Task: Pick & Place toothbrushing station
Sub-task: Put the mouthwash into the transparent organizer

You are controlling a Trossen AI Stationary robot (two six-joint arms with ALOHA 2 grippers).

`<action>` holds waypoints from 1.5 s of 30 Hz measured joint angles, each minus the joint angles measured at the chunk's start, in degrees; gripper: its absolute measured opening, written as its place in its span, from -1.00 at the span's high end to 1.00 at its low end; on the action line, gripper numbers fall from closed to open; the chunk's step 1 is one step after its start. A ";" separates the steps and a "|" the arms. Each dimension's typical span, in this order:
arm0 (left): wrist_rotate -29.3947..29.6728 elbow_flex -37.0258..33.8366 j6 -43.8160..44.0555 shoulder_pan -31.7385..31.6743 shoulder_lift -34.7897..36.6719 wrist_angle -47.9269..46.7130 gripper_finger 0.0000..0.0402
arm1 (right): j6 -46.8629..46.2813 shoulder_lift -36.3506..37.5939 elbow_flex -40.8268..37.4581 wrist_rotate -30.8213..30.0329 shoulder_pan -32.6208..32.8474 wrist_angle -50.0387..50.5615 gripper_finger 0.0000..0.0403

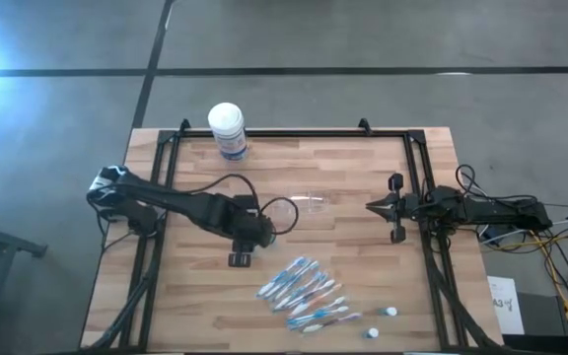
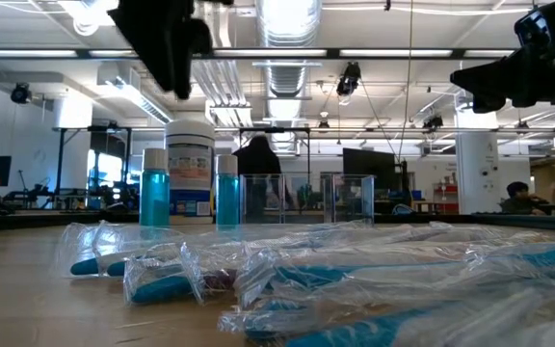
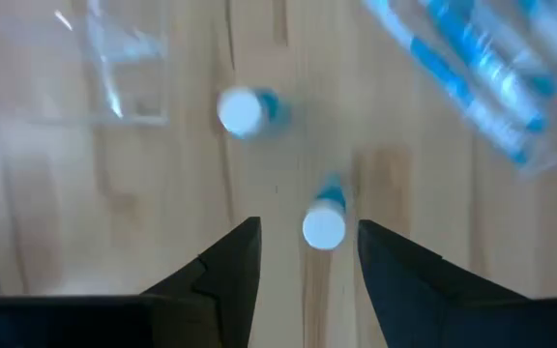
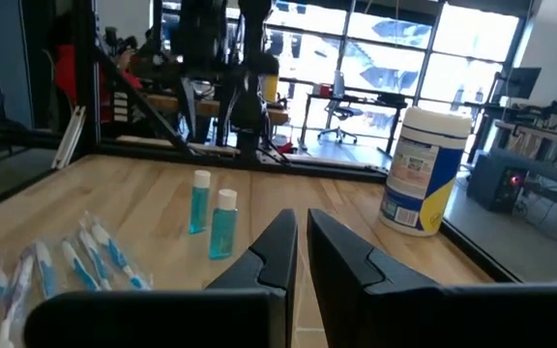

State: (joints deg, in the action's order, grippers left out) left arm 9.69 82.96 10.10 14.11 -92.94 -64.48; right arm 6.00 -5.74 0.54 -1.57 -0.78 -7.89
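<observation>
- The left gripper (image 3: 303, 253) is held over the middle of the wooden table (image 1: 363, 286). Its jaws are open, and nothing is held.
- Two small blue tubes with white caps are seen under it. One tube (image 3: 325, 222) is lined up between the fingers, and the other tube (image 3: 245, 110) is close by.
- The clear cup (image 3: 124, 68) is found near the tubes.
- The wrapped toothbrushes (image 1: 304, 293) are piled nearer the table's front edge.
- The right gripper (image 1: 383, 207) is kept at the right side, with jaws almost closed and nothing held.
- A white canister (image 1: 228, 129) is stood at the back edge.

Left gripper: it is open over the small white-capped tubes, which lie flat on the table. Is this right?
One part is wrong. The left gripper is open over the white-capped tubes, but they stand upright on the table, as the low view shows.
</observation>
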 joint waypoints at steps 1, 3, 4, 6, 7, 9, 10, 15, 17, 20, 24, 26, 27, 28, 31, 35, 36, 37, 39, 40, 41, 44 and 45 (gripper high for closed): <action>-0.05 -1.25 0.05 0.13 -0.05 0.83 0.12 | 0.00 0.00 0.00 0.00 0.00 -0.04 0.86; -0.24 -3.43 0.32 0.25 0.31 2.96 0.12 | 0.00 0.00 0.00 0.00 0.00 -0.07 0.86; -0.73 -4.35 0.33 0.26 0.47 3.98 0.12 | 0.00 0.00 0.00 -0.01 0.00 -0.08 0.86; -1.55 -6.01 -0.11 0.44 0.52 5.51 0.12 | 0.00 0.00 0.00 -0.01 -0.01 -0.08 0.86; -1.68 -6.95 -0.68 0.58 0.50 6.57 0.12 | 0.00 0.00 0.00 -0.01 -0.01 -0.10 0.86; -1.72 -8.24 -2.13 0.63 0.50 8.57 0.12 | 0.08 0.00 0.00 -0.04 0.00 -0.19 0.86; -1.74 -8.57 -2.63 0.66 0.50 8.98 0.12 | 0.20 0.00 0.00 -0.04 -0.01 -0.19 0.86; -2.28 -10.54 -5.89 0.68 0.50 9.20 0.12 | 1.33 0.00 0.00 -0.12 -0.02 -0.19 0.86; -2.36 -11.30 -7.91 0.68 0.52 9.56 0.12 | 1.48 0.00 0.00 -0.12 -0.02 -0.19 0.86; -3.10 -12.18 -11.53 0.70 0.52 10.98 0.12 | 1.51 0.00 0.00 -0.12 -0.02 -0.17 0.86; -3.12 -12.15 -15.44 0.70 0.52 12.18 0.12 | 1.73 0.00 0.00 -0.10 -0.02 -0.15 0.86; -3.12 -12.11 -16.56 0.68 0.52 12.48 0.12 | 1.73 0.00 0.00 -0.12 -0.02 -0.12 0.86; -3.12 -12.11 -17.01 0.68 0.52 12.47 0.12 | 1.73 0.00 0.00 -0.12 -0.02 -0.12 0.86; -3.12 -12.11 -17.48 0.68 0.52 12.45 0.12 | 1.73 0.00 0.00 -0.11 -0.02 -0.11 0.86; -3.10 -12.11 -18.89 0.63 0.34 12.45 0.12 | 1.73 0.00 0.00 -0.10 -0.02 -0.10 0.86; -3.09 -12.09 -22.10 0.61 -0.71 12.51 0.12 | 1.73 0.00 0.00 -0.10 -0.02 -0.08 0.86; -3.09 -12.11 -22.49 0.57 -0.98 12.58 0.12 | 1.73 0.00 0.00 -0.10 -0.02 -0.08 0.86; -3.07 -12.09 -22.76 0.57 -1.22 12.58 0.12 | 1.73 0.00 0.00 -0.10 -0.02 -0.08 0.86; -3.06 -12.09 -23.15 0.52 -1.42 12.60 0.12 | 1.73 0.00 0.00 -0.10 -0.02 -0.08 0.86; -3.05 -12.09 -23.16 0.52 -1.43 12.60 0.12 | 1.73 0.00 0.00 -0.10 -0.02 -0.08 0.86; -3.05 -12.09 -23.16 0.52 -1.43 12.60 0.12 | 1.73 0.00 0.00 -0.10 -0.02 -0.08 0.86; -3.05 -12.09 -23.17 0.52 -1.43 12.55 0.12 | 1.92 0.00 0.00 -0.10 -0.02 -0.08 0.86; -3.05 -12.09 -23.17 0.52 -1.43 12.49 0.12 | 1.99 0.00 0.00 -0.08 -0.02 -0.08 0.86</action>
State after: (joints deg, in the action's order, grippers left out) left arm 6.63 70.87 -13.06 14.63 -94.37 -51.99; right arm 7.99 -5.74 0.54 -1.65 -0.80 -7.97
